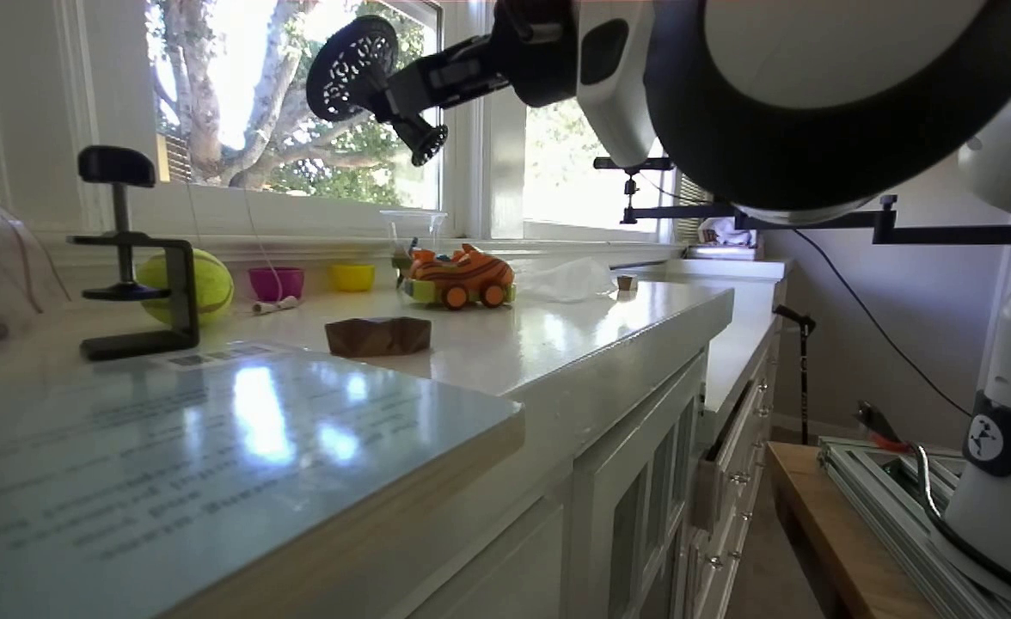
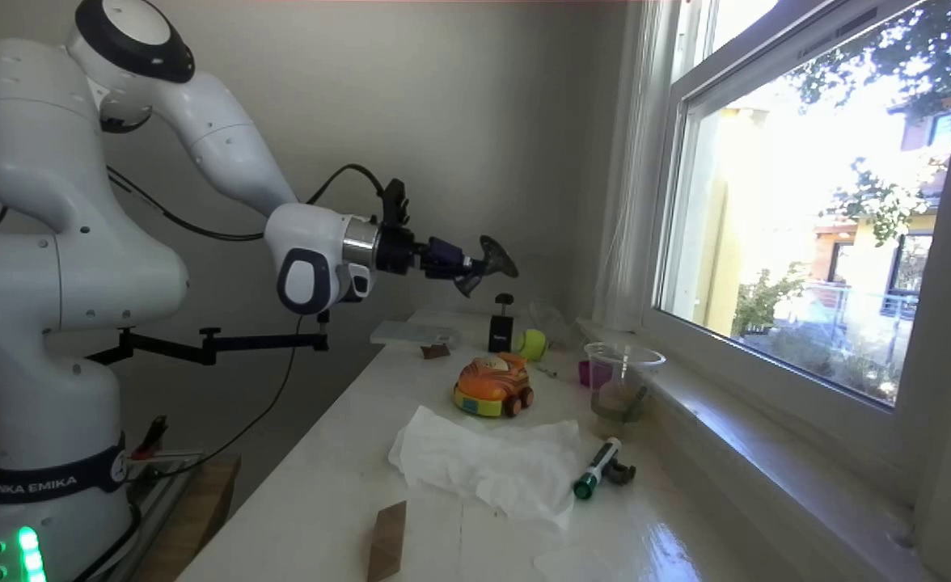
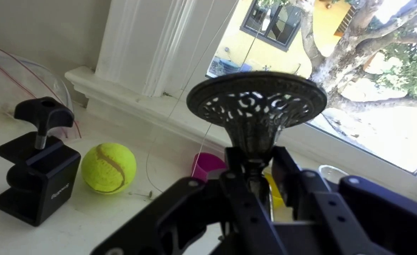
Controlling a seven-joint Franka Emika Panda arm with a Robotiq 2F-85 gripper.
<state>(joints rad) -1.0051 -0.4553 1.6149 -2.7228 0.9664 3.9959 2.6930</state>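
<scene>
A dark metal candle holder [image 3: 251,136] with a wide pierced dish is pinched at its narrow neck by my gripper [image 3: 255,161]. In an exterior view the holder [image 1: 352,70] hangs tilted above the counter, its wide dish up and to the left, its small flared end lower. My gripper [image 2: 469,263] and the holder are in the air, apart from everything else. Beyond and below in the wrist view are a black clamp [image 3: 52,177], a yellow-green tennis ball [image 3: 109,168] and a magenta cup [image 3: 205,164]. A yellow cup [image 3: 276,193] is partly hidden behind a finger.
An orange toy car [image 2: 492,384], a clear plastic cup [image 2: 625,372], white crumpled paper [image 2: 488,461] and a green-capped marker [image 2: 597,469] are on the white counter [image 2: 314,501]. A flat light-blue box or book [image 1: 213,447] lies near the clamp. The window [image 1: 291,94] runs alongside.
</scene>
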